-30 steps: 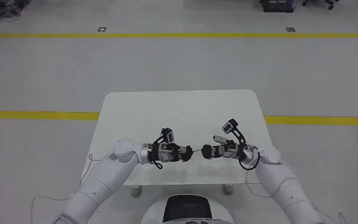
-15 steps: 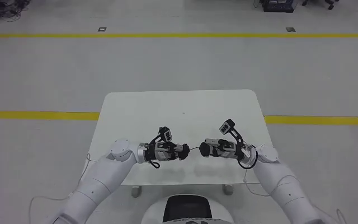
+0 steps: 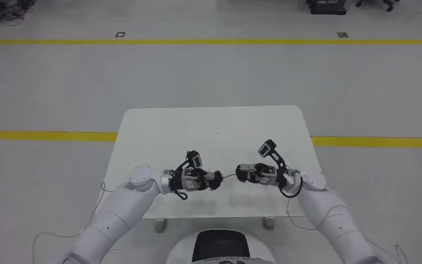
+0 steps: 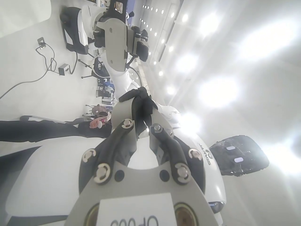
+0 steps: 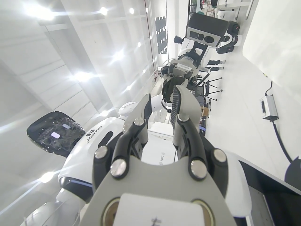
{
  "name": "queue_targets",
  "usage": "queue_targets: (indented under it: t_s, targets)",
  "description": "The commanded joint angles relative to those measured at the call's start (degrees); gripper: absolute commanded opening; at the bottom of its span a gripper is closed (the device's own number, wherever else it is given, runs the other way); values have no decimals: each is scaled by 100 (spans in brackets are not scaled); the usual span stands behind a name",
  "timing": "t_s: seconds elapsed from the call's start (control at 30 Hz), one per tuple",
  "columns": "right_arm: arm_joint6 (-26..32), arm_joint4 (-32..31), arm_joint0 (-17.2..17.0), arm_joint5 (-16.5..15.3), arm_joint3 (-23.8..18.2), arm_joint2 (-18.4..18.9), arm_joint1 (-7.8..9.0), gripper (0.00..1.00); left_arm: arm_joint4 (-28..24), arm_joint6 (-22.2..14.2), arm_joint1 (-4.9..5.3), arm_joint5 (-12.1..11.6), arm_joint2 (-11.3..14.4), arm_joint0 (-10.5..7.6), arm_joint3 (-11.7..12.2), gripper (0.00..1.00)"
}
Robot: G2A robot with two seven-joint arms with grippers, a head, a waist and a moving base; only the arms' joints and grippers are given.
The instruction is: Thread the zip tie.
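Bench (image 3: pixel 198 125): white, rectangular top with rounded corners. Left end effector (image 3: pixel 212 179): held above the front strip of the bench, the side nearest the robot, about at the bench's midline and pointing across toward the other arm. Its fingers (image 4: pixel 122 112) are clamped together on the black zip tie (image 4: pixel 141 103), a thin strand held between the fingertips. Right end effector (image 3: pixel 241 175): above the same front strip of the bench, just to the right of the midline, facing the left one, near it but apart. In the right wrist view its two fingers (image 5: pixel 185 104) stand spread with a gap between them, a ribbed pad on one inner face, and nothing is seen held in that gap. The zip tie (image 3: pixel 227 175) is in the air above the bench's front strip. In the top view it reads as a thin dark line running from the left end effector toward the right one. Whether its free tip touches the right fingers cannot be told. Surroundings: pale floor round the bench, one yellow line (image 3: pixel 59 136) emerging on either side of the bench, and a second yellow line (image 3: pixel 211 41) well beyond the bench's far edge.
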Motion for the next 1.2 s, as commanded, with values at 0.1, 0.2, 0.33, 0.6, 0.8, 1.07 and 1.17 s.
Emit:
queue_targets:
  t_s: [0.1, 0.2, 0.33, 0.6, 0.8, 1.07, 1.17]
  targets:
    - [-4, -19, 9, 21, 20, -34, -4, 20, -12, 2, 4, -9, 25, 0, -16, 0]
    - [37, -14, 8, 12, 28, -45, -4, 17, -9, 20, 7, -12, 37, -6, -12, 0]
    - [50, -27, -8, -5, 8, -43, 3, 18, 43, 98, 13, -47, 55, -8, -27, 0]
    - [50, -76, -24, 2, -75, -75, 37, 16, 45, 205, 32, -75, 37, 8, -37, 0]
    - [50, -66, -28, -12, -107, -84, 64, 0, 49, 275, 52, -55, 17, 29, -80, 0]
    - [50, -60, -42, -31, -135, -72, 90, 8, 22, 283, 72, 3, 3, 26, -98, 0]
    - [50, -56, -41, -28, -135, -71, 96, 10, -3, 252, 82, 20, -11, 24, -103, 0]
